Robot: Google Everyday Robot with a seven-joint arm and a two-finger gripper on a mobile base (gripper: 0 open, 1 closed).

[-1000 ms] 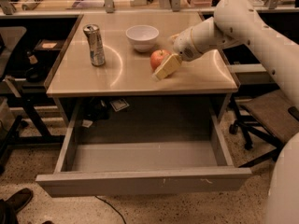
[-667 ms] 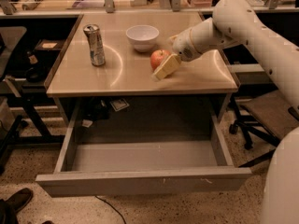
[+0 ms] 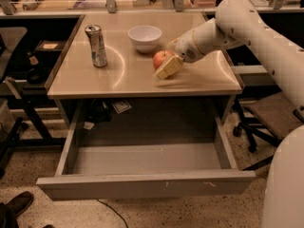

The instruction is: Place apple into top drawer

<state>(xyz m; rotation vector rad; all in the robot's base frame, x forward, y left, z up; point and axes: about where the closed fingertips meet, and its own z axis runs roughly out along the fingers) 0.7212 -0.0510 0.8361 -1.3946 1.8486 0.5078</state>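
The red-orange apple (image 3: 160,59) rests on the tan tabletop (image 3: 123,75), right of centre and just in front of the white bowl. My gripper (image 3: 169,61) reaches in from the right on the white arm and sits right against the apple's right side, low over the table. The top drawer (image 3: 147,184) is pulled fully out below the table's front edge. Its grey inside holds a dark object, a card and a white scrap at the back left, and its front panel has small white scuffs.
A white bowl (image 3: 145,37) stands behind the apple. A silver can (image 3: 96,45) stands upright at the table's left. An office chair (image 3: 266,113) is to the right of the desk, and dark shelving (image 3: 28,65) to the left. A shoe (image 3: 18,203) lies on the floor at bottom left.
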